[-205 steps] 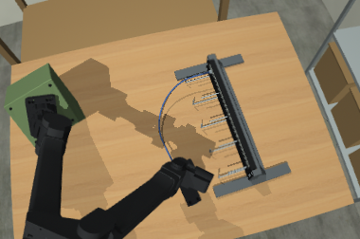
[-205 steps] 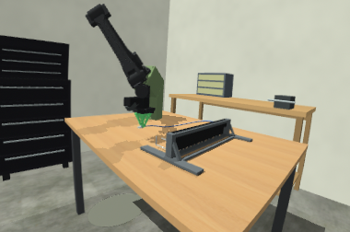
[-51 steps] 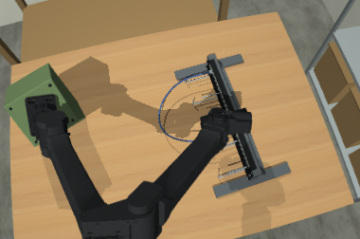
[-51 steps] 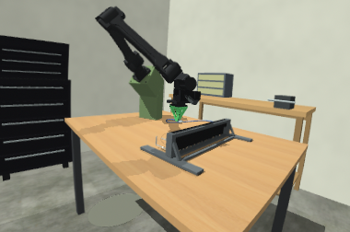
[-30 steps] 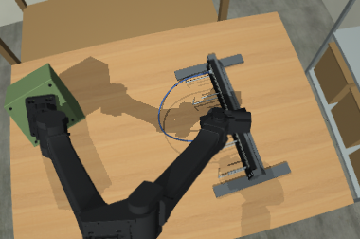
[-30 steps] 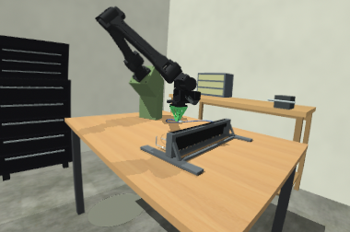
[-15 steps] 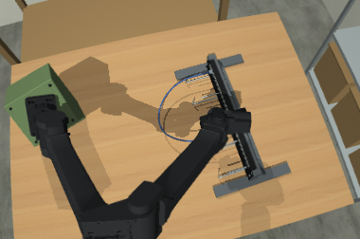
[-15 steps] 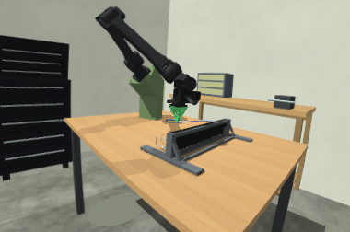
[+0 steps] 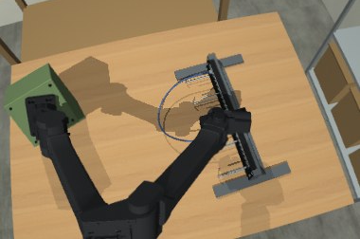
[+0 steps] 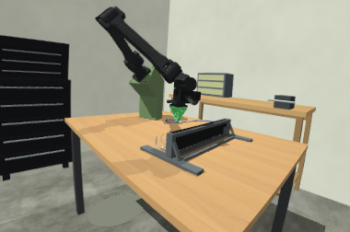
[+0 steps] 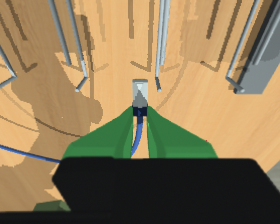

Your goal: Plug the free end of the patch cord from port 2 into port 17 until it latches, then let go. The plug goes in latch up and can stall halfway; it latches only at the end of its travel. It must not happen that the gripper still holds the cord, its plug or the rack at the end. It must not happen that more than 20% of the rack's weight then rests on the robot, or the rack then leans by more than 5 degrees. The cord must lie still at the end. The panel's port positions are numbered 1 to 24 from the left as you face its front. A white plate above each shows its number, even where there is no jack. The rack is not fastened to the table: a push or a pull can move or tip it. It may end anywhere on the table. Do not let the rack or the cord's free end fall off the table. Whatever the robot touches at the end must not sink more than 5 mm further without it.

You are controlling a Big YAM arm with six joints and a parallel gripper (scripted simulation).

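My gripper (image 11: 140,111) (image 10: 179,119) is shut on the cord's plug. The clear plug (image 11: 140,90) points away from the fingers, ahead of the dark boot in their tips, in the wrist view. The blue cord (image 9: 159,110) (image 11: 22,152) loops from the far end of the rack (image 9: 256,163) (image 10: 171,149) back to the hand. The rack stands upright on its feet. The plug is in front of the rack, between two groups of wire guides, apart from the panel. In the top view the arm hides the fingers and plug. The jacks and number plates cannot be read.
Thin wire guides (image 11: 160,45) (image 9: 228,174) stick out from the rack's front, one close to the right of the plug. A grey rack foot (image 11: 257,75) (image 9: 227,188) lies at the right in the wrist view. The green arm base (image 9: 62,96) (image 10: 150,102) stands across the table.
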